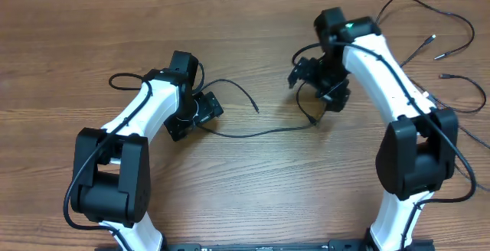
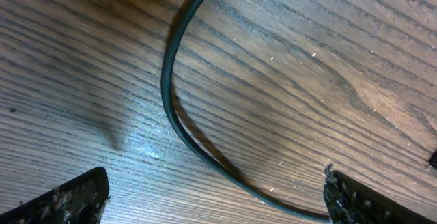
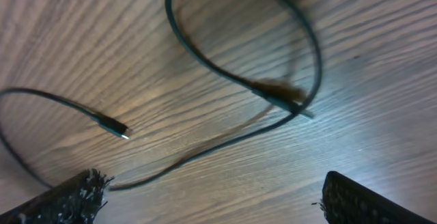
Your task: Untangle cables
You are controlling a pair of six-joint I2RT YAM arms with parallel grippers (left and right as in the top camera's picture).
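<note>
Wood, brown and streaked with long straight grain, forms the table (image 1: 253, 197) that fills every view. The biggest things on it are the left arm (image 1: 115, 148) at the lower left of the overhead frame and the right arm (image 1: 402, 121) on the right side. Both have smooth white shells and blocky black joints.

The cables (image 1: 264, 132) are thin, round, black and limp, and they lie flat on the bare wood. One sags across the middle of the overhead frame, running from beside the left gripper to beside the right one. A shorter arc leaves the left gripper's upper side and ends free near the centre. Further loops spread across the upper right corner, beyond the right arm and well apart from both grippers, and they end in small silver-tipped plugs (image 1: 434, 37).

The left gripper (image 2: 215, 183) is spread wide and clasps nothing. Its rough, fuzzy-edged black fingers (image 2: 68, 200) sit in the lower corners of the left wrist frame. A cable curves in a smooth C on the wood between them, heading toward the right-hand finger.

The right gripper (image 3: 212, 183) is likewise released and holds nothing. Above it in the right wrist frame a cable loops and crosses itself at a blurred spot right of centre, and a plug end lies at the left.
</note>
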